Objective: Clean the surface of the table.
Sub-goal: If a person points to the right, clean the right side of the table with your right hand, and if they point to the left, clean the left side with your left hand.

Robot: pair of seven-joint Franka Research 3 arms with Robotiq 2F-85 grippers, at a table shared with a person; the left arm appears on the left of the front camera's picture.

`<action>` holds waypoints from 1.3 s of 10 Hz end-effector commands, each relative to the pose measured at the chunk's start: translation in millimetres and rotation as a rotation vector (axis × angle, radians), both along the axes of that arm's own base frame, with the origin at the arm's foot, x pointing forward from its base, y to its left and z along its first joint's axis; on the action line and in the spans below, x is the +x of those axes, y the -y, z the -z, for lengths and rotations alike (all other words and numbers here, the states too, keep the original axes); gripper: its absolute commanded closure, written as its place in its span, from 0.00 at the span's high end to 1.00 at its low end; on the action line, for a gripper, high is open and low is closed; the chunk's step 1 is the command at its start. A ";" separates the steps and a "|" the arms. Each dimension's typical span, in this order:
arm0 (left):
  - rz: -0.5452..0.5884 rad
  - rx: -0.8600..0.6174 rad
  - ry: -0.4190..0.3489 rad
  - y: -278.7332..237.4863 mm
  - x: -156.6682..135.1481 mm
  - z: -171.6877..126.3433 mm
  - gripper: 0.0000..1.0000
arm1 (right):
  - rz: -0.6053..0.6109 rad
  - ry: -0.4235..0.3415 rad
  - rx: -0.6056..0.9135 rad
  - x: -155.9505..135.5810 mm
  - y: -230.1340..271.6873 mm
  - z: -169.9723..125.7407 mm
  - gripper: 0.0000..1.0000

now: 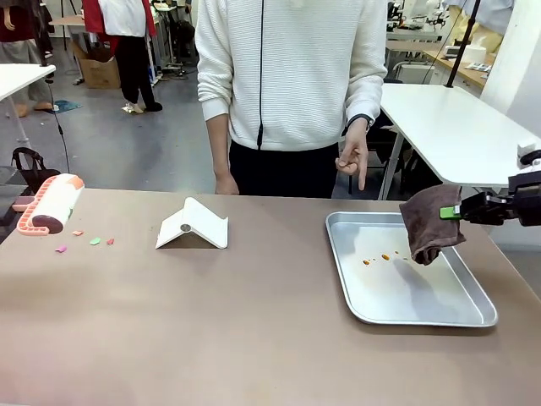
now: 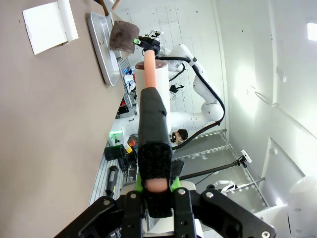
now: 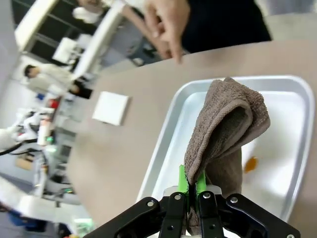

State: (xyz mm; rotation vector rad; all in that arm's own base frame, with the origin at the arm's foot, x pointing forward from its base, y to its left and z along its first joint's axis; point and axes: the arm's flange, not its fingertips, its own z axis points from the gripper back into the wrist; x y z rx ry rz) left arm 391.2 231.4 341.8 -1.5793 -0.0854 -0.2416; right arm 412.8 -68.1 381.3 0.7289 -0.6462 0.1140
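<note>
The brownish-taupe table (image 1: 254, 330) carries a few small pink and green scraps (image 1: 86, 240) near its left end. A lint roller (image 1: 52, 203) with a white roll and salmon handle sits at the far left edge. In the left wrist view my left gripper (image 2: 157, 191) is shut on its black-wrapped salmon handle (image 2: 151, 129), held over the table (image 2: 39, 129). My right gripper (image 1: 452, 212) (image 3: 192, 183) is shut on a brown towel (image 1: 431, 224) (image 3: 225, 124), which hangs over the right side of a silver tray (image 1: 423, 320).
The tray (image 3: 163, 144) has a few orange spots (image 1: 385, 256) inside. A white folded card (image 1: 193, 224) stands mid-table. A person in a white top stands at the far side, one hand (image 1: 353, 161) pointing down near the tray's far edge. White tables stand behind.
</note>
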 end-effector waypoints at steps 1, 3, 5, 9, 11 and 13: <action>-0.002 -0.004 0.007 -1.0 -4.8 -5.1 0.07 | 0.080 -0.029 -0.125 -7.7 -11.5 -3.2 0.06; -0.002 -0.004 0.007 -1.0 -4.8 -5.1 0.07 | 0.187 -0.089 -0.258 -1.9 -11.4 3.4 0.06; -0.002 -0.004 0.007 -1.0 -4.8 -5.1 0.07 | 0.157 -0.108 -0.248 11.4 -19.8 17.3 0.06; -0.002 -0.004 0.007 -1.0 -4.8 -5.1 0.07 | 0.116 -0.213 -0.204 48.5 -41.0 67.0 0.06; -0.002 -0.004 0.007 -1.0 -4.8 -5.1 0.07 | 0.051 -0.256 -0.158 59.8 -58.2 85.4 0.06; -0.002 -0.004 0.007 -1.0 -4.8 -5.1 0.07 | -0.021 -0.279 -0.155 64.6 -83.1 94.0 0.06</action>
